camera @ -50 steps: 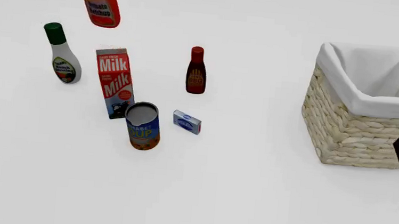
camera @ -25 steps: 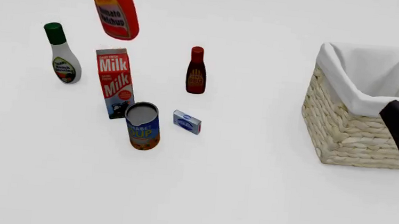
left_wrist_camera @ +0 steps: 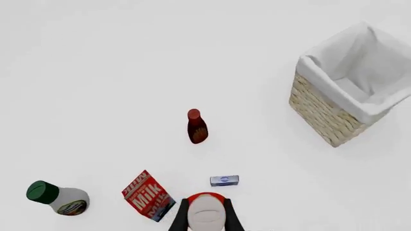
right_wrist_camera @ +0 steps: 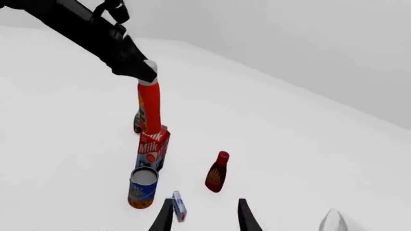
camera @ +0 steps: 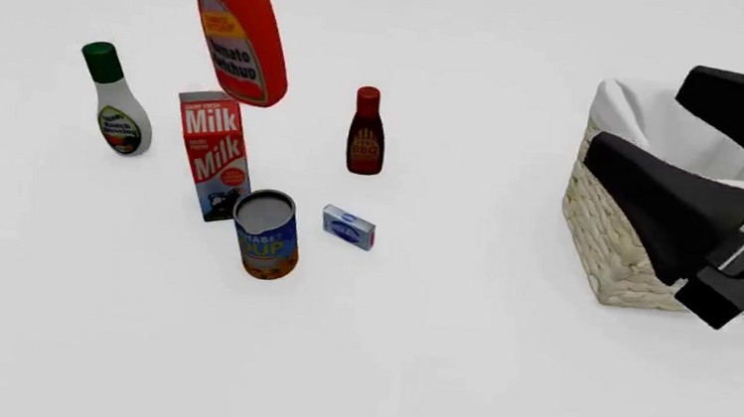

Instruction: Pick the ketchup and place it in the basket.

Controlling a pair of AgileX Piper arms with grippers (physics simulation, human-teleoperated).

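Left end effector (right_wrist_camera: 146,72): clamped on the white cap of the ketchup, seen in the right wrist view; dark fingers (left_wrist_camera: 182,217) flank the cap in the left wrist view.
Ketchup (camera: 239,34): lifted clear of the desk, hanging cap-up with a slight tilt, above and just behind the milk carton in the front view.
Ketchup appearance: tall bright red squeeze bottle, white cap, yellow-and-white label with dark lettering.
Right end effector (right_wrist_camera: 204,216): open, two dark fingers apart with nothing between them; held over the near front of the basket in the front view.
Basket (camera: 635,249): squarish woven beige wicker, white cloth lining folded over the rim; at the right of the desk, well apart from the ketchup; partly hidden by the right arm.
Desk (camera: 440,353): plain white, matte, unmarked surface.
Room: pale grey backdrop beyond the desk edge in the right wrist view; no further detail visible.
Milk carton (camera: 213,154): red, upright, below the ketchup.
Can (camera: 266,234): blue and orange, upright, just in front of the milk carton.
Small blue box (camera: 348,227): beside the can.
Dark sauce bottle (camera: 366,132): red cap, upright, right of the milk carton.
Dressing bottle (camera: 116,102): white, green cap, upright, left of the milk carton.
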